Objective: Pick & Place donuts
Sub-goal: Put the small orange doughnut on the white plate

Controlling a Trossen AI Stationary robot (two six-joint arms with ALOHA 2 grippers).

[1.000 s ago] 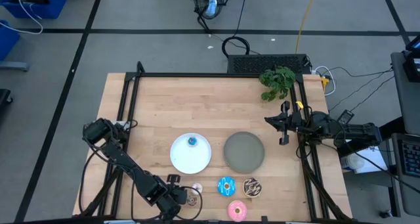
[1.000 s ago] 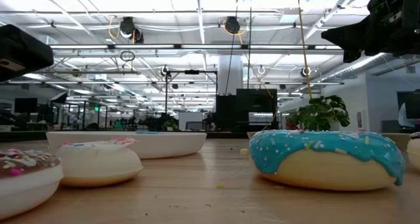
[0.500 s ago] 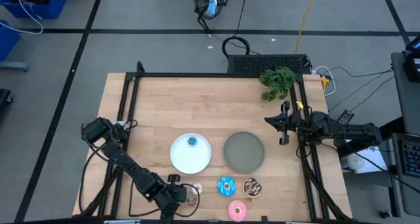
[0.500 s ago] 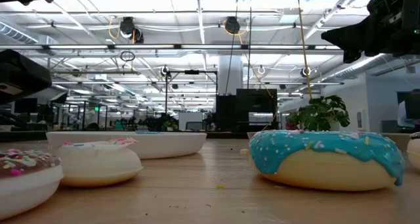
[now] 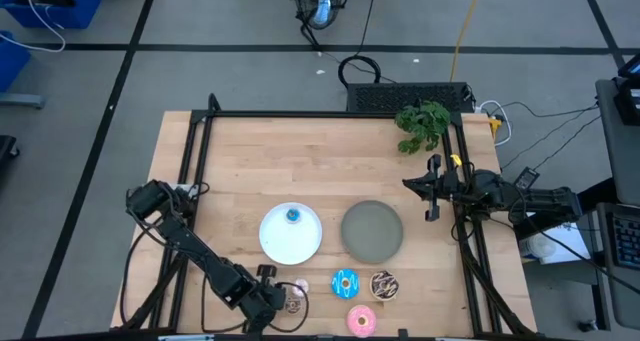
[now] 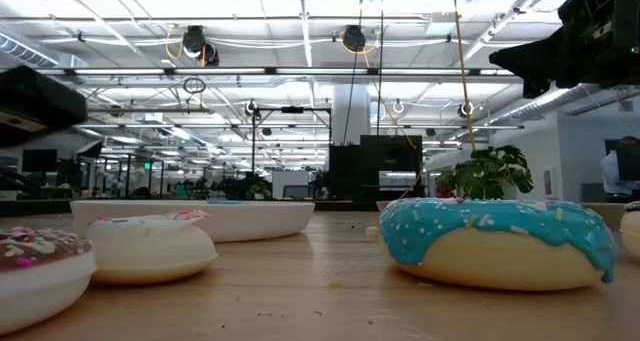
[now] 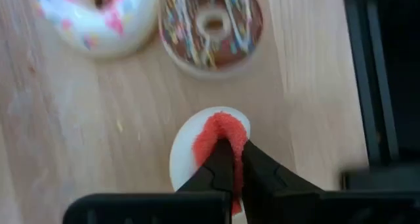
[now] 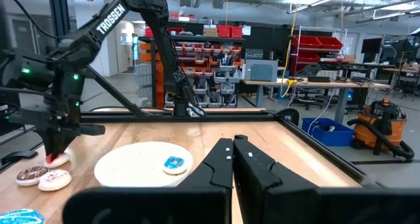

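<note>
Plates side by side mid-table: white plate [image 5: 291, 233] on the left with a tiny blue donut [image 5: 293, 216] resting on it, grey plate [image 5: 372, 231] on the right, bare. Leafy green plant [image 5: 422, 124] at the far edge, black frame rail [image 5: 200, 151] along the left side, cables trailing off the right. Near the front edge, grouped close: blue-iced donut [image 5: 345, 283], chocolate sprinkled donut [image 5: 384, 285], pink-iced donut [image 5: 361, 321], all lying flat on the wood. Left gripper [image 5: 272, 299] low at the front-left corner, fingers [image 7: 220, 168] clamped together on the tiny red donut [image 7: 220, 140], red icing over a pale base, held just above the wood. Just beside it, right next to each other, a tiny whitish-pink donut [image 7: 95, 17] and a tiny brown donut [image 7: 211, 27] with striped sprinkles. Right gripper [image 5: 432, 188] parked by the right rail, well apart from everything, fingers [image 8: 220, 165] pressed together on nothing.
</note>
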